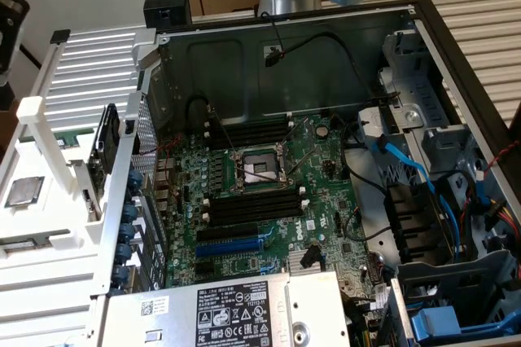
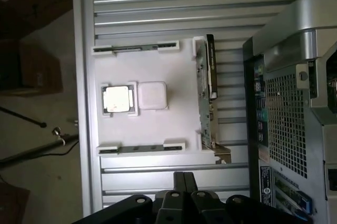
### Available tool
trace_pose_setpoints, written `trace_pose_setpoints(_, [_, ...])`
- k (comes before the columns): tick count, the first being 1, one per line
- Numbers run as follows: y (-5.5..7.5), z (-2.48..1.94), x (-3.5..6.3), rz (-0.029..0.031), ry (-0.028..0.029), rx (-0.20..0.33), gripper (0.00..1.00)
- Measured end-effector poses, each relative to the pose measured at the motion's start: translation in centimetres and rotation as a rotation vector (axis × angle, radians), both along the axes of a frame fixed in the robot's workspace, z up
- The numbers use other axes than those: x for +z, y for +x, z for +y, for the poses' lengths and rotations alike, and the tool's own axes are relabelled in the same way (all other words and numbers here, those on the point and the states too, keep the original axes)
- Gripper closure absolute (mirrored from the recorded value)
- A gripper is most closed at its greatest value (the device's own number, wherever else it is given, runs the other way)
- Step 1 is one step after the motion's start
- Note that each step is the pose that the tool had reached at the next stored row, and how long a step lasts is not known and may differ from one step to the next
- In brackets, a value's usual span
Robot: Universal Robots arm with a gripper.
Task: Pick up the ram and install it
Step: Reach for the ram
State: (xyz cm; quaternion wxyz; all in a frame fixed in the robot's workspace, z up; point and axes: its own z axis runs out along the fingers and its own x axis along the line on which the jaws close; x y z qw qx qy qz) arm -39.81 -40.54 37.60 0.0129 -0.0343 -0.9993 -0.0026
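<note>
The gripper (image 2: pixel 183 175) has its two black fingers pressed together with nothing between them. It hangs just off one edge of the white tray (image 2: pixel 147 124), over the ribbed metal table (image 2: pixel 174 3) that the tray lies on.

The ram (image 2: pixel 136 49) is on the tray. It stands on its long edge between two white clips along the tray edge farthest from the gripper, well apart from it. A second thin strip (image 2: pixel 141 149) sits the same way in clips on the tray edge nearest the gripper.

Near the middle of the tray lies a square silver chip (image 2: pixel 117 99), with a tall white square post (image 2: pixel 152 95) just beside it. A green card (image 2: pixel 205 92) stands upright along the side of the tray that faces the computer case (image 2: pixel 295 77).

The case sits just beside the tray with its side open. Inside it, the green board (image 1: pixel 269 176) carries long black slots (image 1: pixel 252 204) with white end clips.
</note>
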Motion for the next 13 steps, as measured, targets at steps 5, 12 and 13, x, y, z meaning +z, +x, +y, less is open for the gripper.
trace_pose_setpoints(5, [-1.6,0.57,-0.34,-0.0093,-0.0059,0.0,0.9])
trace_pose_setpoints(12, [-3.3,1.68,-0.76,-0.0257,-0.0074,0.0,0.9])
trace_pose_setpoints(13, [-3.4,1.98,-0.86,-0.0277,-0.0079,0.0,0.9])
